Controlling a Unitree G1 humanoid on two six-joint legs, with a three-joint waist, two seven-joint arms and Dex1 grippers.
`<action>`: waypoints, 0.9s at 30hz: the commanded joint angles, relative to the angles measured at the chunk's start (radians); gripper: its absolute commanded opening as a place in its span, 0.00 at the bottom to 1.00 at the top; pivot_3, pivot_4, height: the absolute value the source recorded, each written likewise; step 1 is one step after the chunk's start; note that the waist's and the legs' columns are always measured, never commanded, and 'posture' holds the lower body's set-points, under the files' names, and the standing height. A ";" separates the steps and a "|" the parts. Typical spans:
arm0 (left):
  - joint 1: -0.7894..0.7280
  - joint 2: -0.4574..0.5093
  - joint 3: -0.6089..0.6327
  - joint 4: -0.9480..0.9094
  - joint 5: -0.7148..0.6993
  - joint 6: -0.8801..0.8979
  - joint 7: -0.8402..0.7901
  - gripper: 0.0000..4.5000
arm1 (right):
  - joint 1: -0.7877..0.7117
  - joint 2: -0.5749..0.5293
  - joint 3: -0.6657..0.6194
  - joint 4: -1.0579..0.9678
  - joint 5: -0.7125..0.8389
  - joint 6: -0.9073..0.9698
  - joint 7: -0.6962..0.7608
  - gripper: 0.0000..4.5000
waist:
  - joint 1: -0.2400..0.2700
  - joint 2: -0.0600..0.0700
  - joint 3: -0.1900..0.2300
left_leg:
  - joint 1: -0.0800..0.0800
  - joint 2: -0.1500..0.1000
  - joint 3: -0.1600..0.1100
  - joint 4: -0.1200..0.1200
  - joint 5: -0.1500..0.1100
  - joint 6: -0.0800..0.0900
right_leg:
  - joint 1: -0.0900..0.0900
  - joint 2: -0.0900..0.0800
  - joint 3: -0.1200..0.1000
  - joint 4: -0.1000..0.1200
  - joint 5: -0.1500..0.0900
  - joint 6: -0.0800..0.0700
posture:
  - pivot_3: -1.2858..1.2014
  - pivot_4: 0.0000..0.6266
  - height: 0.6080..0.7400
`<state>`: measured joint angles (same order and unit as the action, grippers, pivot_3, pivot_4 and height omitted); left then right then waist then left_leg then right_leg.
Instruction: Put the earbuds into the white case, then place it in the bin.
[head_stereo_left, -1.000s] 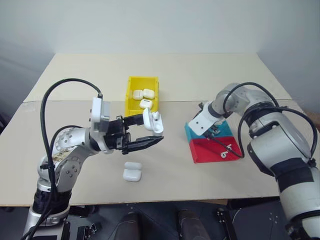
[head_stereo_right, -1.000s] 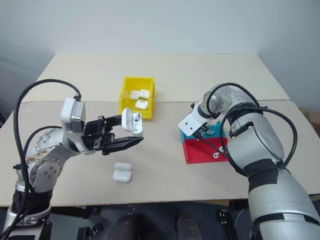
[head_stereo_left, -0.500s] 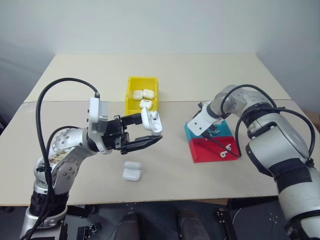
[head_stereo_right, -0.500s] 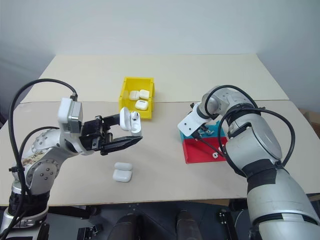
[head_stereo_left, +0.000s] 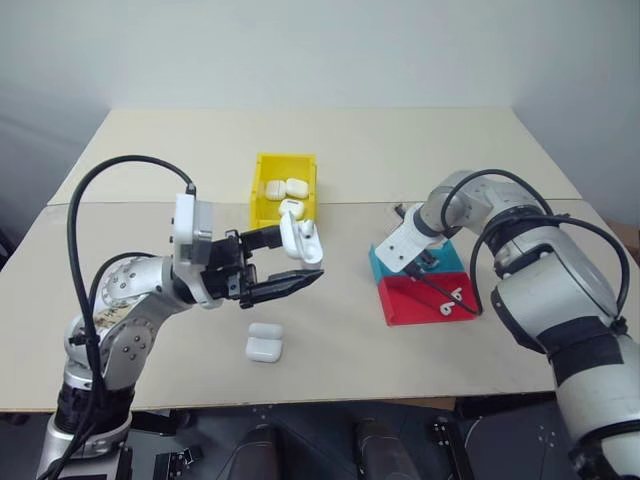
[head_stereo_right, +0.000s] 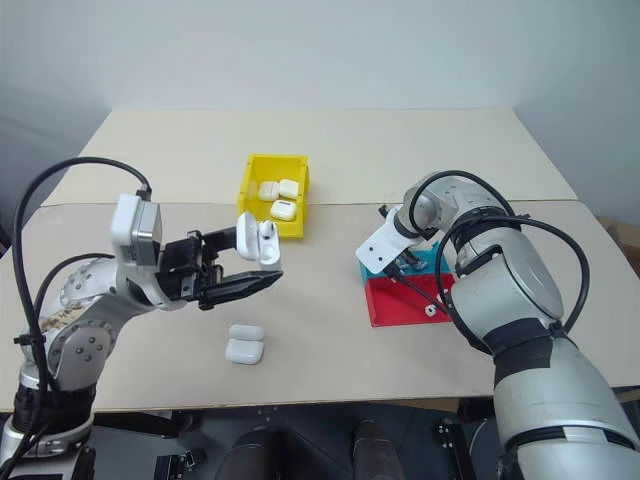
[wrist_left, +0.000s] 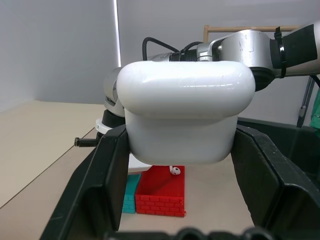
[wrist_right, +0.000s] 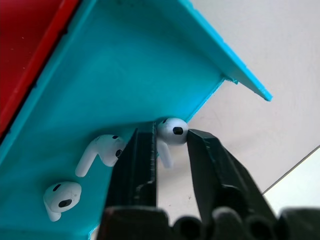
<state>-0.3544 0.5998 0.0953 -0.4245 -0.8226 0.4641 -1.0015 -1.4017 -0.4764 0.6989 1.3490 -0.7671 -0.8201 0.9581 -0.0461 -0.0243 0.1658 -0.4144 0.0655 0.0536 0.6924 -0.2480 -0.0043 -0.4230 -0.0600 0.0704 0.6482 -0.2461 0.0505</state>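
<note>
My left gripper (head_stereo_left: 300, 258) is raised over the table's middle, shut on an open white case (head_stereo_left: 300, 238). That case (wrist_left: 185, 115) sits squeezed between the two black fingers (wrist_left: 100, 190). My right gripper (head_stereo_left: 426, 262) points down into the teal end of the tray (head_stereo_left: 452, 258). Its fingertips (wrist_right: 145, 145) press on both sides of one earbud (wrist_right: 172, 131) at the teal floor's corner. Two more earbuds (wrist_right: 102, 150) (wrist_right: 60, 197) lie loose beside it. Other earbuds (head_stereo_left: 455, 298) rest on the red half. The yellow bin (head_stereo_left: 258, 195) stands behind the held case.
Three closed white cases (head_stereo_left: 285, 188) lie in the bin. Two rounded white case shapes (head_stereo_left: 265, 343) lie together on the table in front of my left gripper. The red half of the tray (head_stereo_left: 415, 305) lies nearer the table's front edge.
</note>
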 joint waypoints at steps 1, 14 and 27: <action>-0.002 0.013 0.026 -0.047 -0.017 -0.007 0.002 0.62 | 0.001 0.001 -0.003 0.004 -0.003 0.007 -0.008 0.14 | 0.000 0.000 0.000 | 0.000 0.000 0.000 0.000 0.000 0.000 | 0.000 0.000 0.000 0.000 0.000 0.000 | 0.52 0.24 1.00; -0.032 0.021 0.015 -0.010 -0.009 -0.016 -0.029 0.62 | -0.028 0.006 -0.203 0.002 0.216 0.108 0.210 0.14 | 0.000 0.000 0.000 | 0.000 0.000 0.000 0.000 0.000 0.000 | 0.000 0.000 0.000 0.000 0.000 0.000 | 0.52 0.24 1.00; -0.202 -0.010 -0.030 0.184 0.029 -0.040 -0.172 0.62 | 0.276 -0.148 -0.660 -0.842 0.980 1.097 0.618 0.14 | 0.027 0.000 0.000 | -0.001 0.000 -0.001 0.000 0.000 0.000 | 0.002 0.000 -0.002 0.000 0.000 0.000 | 0.52 0.24 1.00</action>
<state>-0.5313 0.5884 0.0562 -0.2457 -0.7954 0.4523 -1.1492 -1.1830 -0.6023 0.1052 0.7148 0.0797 0.0508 1.5555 -0.0187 -0.0241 0.1659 -0.4159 0.0659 0.0522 0.6920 -0.2486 -0.0035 -0.4214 -0.0599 0.0683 0.6480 -0.2461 0.0505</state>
